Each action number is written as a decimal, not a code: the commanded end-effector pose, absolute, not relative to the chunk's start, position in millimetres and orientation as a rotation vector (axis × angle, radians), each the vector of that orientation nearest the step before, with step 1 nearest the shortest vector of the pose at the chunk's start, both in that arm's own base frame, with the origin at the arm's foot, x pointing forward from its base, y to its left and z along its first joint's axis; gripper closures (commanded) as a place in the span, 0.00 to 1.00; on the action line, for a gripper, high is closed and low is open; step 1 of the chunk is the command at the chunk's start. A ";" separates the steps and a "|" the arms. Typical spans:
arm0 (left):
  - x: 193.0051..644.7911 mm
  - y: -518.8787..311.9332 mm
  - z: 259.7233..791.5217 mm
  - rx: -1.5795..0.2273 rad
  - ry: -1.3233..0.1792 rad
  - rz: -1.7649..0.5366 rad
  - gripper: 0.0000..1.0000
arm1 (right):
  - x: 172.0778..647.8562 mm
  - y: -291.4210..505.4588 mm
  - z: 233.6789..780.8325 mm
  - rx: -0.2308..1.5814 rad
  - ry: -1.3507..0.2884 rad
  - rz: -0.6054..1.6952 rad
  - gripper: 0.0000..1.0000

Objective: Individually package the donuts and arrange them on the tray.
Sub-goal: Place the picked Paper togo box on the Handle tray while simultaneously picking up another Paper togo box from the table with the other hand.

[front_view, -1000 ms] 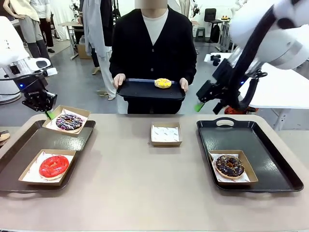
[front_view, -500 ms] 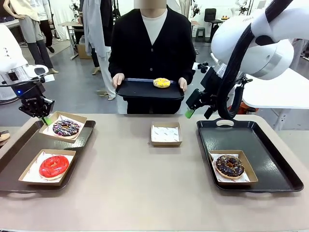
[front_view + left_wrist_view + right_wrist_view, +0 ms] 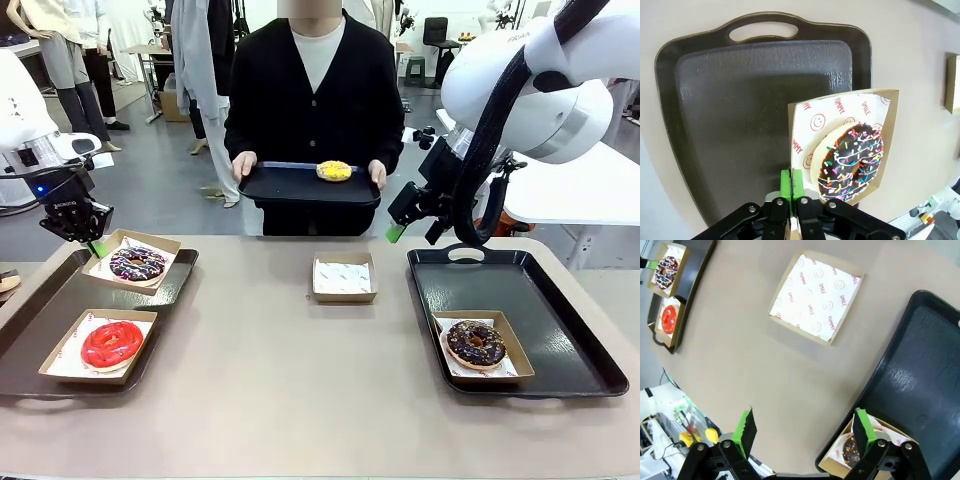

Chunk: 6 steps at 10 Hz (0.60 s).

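Note:
My left gripper is shut on the corner of a cardboard box that holds the purple sprinkled donut, over the far end of the left tray. In the left wrist view the gripper pinches the box edge beside that donut. A boxed red donut lies on the same tray. The boxed chocolate donut sits on the right tray. A person holds a black tray with the yellow donut. My right gripper hangs open above the table.
An empty paper-lined box stands at the table's middle and also appears in the right wrist view. The right tray holds the chocolate donut near its front.
My left gripper has lowered the purple donut's box slightly toward the left tray. My right arm has swung left and down a little. The person's tray stays about where it was.

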State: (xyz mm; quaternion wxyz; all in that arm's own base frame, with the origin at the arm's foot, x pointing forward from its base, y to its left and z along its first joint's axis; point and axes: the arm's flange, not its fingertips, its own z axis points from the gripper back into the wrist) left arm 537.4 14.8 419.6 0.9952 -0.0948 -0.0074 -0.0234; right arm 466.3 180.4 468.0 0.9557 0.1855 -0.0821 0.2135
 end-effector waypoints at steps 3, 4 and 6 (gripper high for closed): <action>537.5 14.6 422.0 -0.192 -0.020 -0.049 0.99 | 465.2 180.4 469.4 0.374 -0.169 0.434 0.00; 537.5 14.6 422.0 -0.192 -0.020 -0.049 0.99 | 466.3 180.4 468.0 0.377 -0.167 0.433 0.00; 533.3 21.1 419.3 -0.173 -0.019 -0.065 0.99 | 475.4 196.2 465.4 0.241 -0.165 0.409 0.00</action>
